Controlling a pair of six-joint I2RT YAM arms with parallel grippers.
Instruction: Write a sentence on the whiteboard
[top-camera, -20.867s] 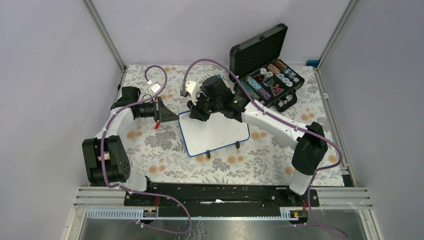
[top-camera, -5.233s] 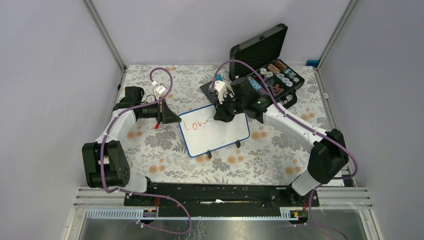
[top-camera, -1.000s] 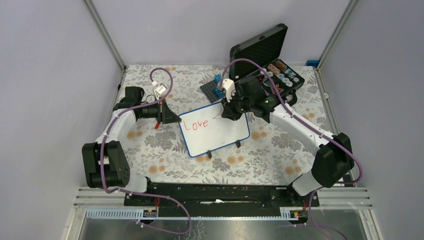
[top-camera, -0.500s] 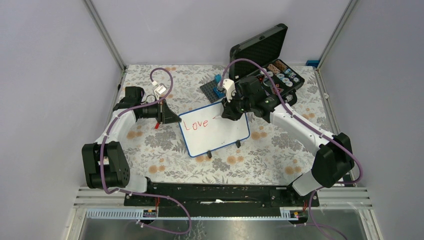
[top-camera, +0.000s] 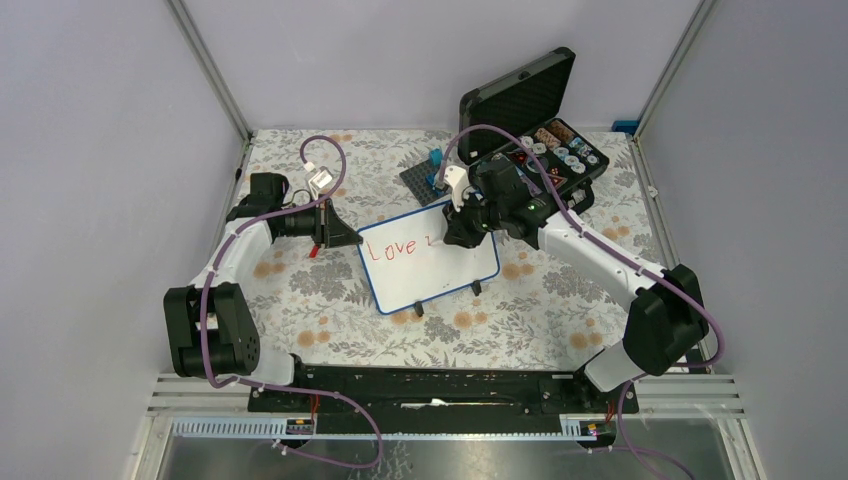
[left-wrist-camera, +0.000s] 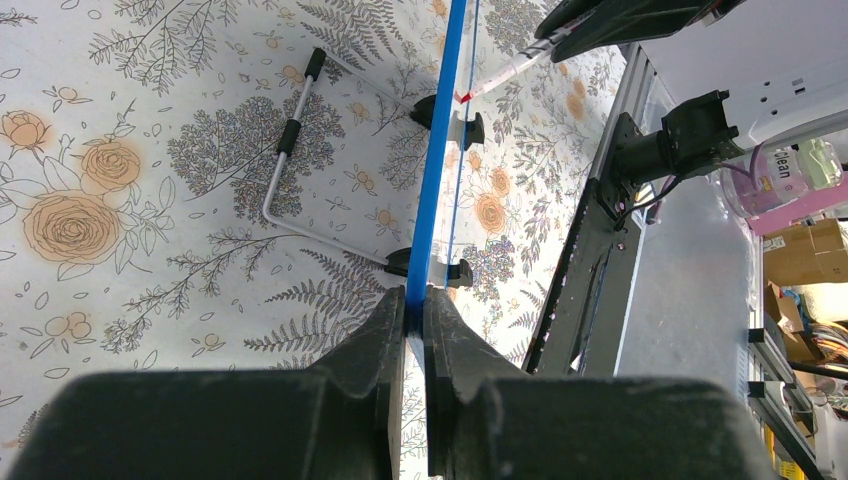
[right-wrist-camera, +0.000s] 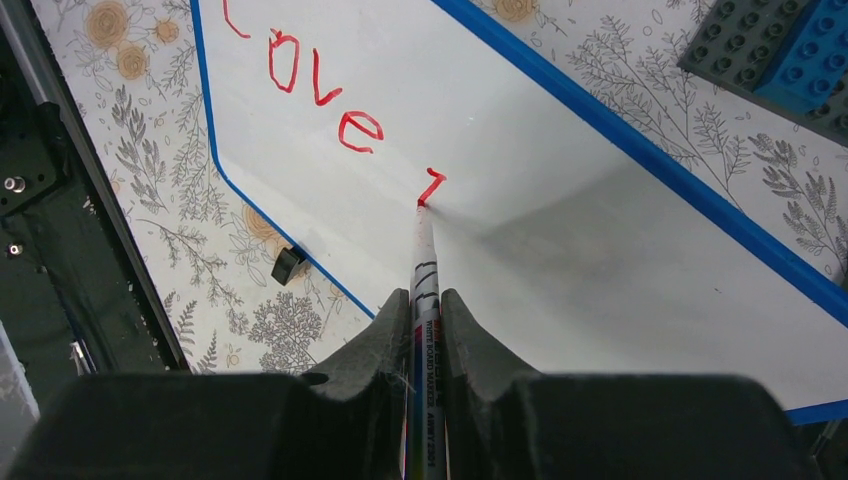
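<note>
- We see one more red stroke in the sentence than a second ago, after "Love".
- The right fingers clamp the marker, its tip on the whiteboard, mid-bench.
- The left fingers pinch its 9 o'clock edge.

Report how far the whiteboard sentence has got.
Done: "Love" in red on the whiteboard. In hand: the right hand presses the marker tip at one stroke beyond it; the left hand clamps the board's edge. Left: the rest of the sentence.

Floral-covered table carries whiteboard, grey studded baseplate, open black case of small parts.
</note>
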